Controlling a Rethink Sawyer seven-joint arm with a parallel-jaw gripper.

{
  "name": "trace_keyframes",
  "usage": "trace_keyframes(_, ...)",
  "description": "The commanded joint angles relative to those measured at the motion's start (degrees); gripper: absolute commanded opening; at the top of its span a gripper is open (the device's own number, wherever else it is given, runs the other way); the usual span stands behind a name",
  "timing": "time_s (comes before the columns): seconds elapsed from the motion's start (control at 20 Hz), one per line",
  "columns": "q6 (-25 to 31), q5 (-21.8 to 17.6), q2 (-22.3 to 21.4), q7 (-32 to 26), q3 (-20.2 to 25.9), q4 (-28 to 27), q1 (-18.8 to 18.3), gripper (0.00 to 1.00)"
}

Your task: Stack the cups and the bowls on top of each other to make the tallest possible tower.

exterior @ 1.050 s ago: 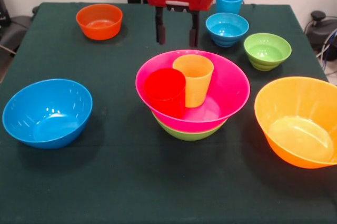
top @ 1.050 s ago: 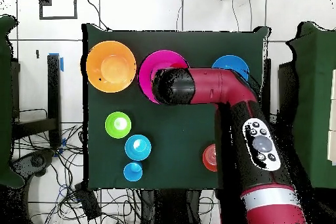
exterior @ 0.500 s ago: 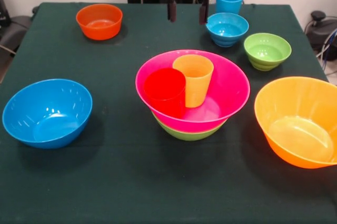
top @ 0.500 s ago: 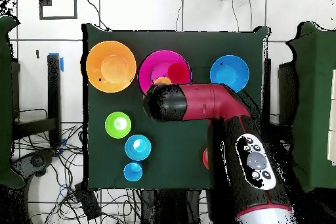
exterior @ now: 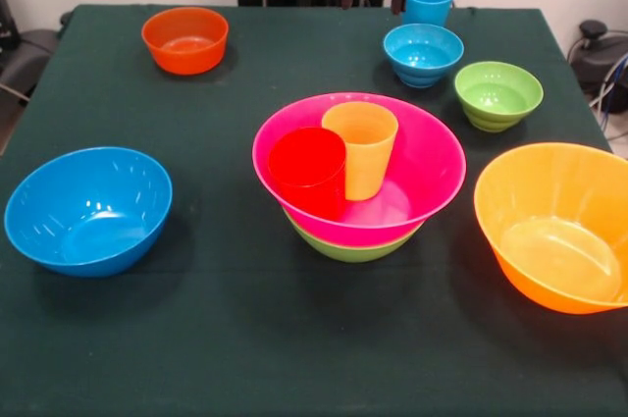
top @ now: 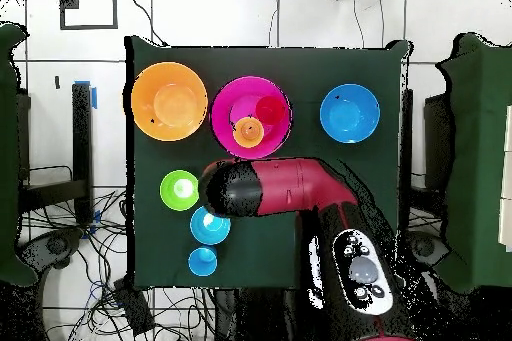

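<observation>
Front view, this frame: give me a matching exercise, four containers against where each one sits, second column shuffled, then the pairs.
Things:
1. red cup
2. light blue cup
3. large pink bowl
4. small orange bowl

Places:
A. on its own at the table's far left corner
B. nested on the medium green bowl
C. inside the pink bowl, beside the yellow cup
D. at the far edge, behind the small blue bowl

Pairs: 1-C, 2-D, 3-B, 4-A

Surface [exterior: 226, 338]: matt dark green cloth, smooth, faintly creased. Pink bowl [exterior: 422, 167]: glossy plastic with soft highlights. Red cup [exterior: 307, 172] inside it: opaque, satin plastic. Yellow cup [exterior: 360, 147] beside the red: translucent plastic. Large blue bowl [exterior: 88, 209], left of the pink: glossy plastic, bright glints inside.
</observation>
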Motion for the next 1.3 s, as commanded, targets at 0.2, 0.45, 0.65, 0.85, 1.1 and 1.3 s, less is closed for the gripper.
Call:
trace_keyframes(0.2,-9.55,0.41,-1.58,13.22,-5.18,13.15,5.46,1.00)
trace_keyframes(0.45,-15.30,1.56,-0.01,15.45,-8.41,16.05,8.90,1.00)
trace_keyframes(0.65,-19.72,2.10,1.52,17.37,-11.87,18.59,12.30,1.00)
trace_keyframes(0.85,-19.20,2.18,-0.69,17.88,-14.84,21.15,15.54,1.00)
trace_keyframes(1.1,-22.73,3.00,-0.01,18.00,-14.18,23.70,15.68,1.00)
trace_keyframes(1.3,-23.26,4.33,0.96,19.00,-14.08,23.39,16.77,1.00)
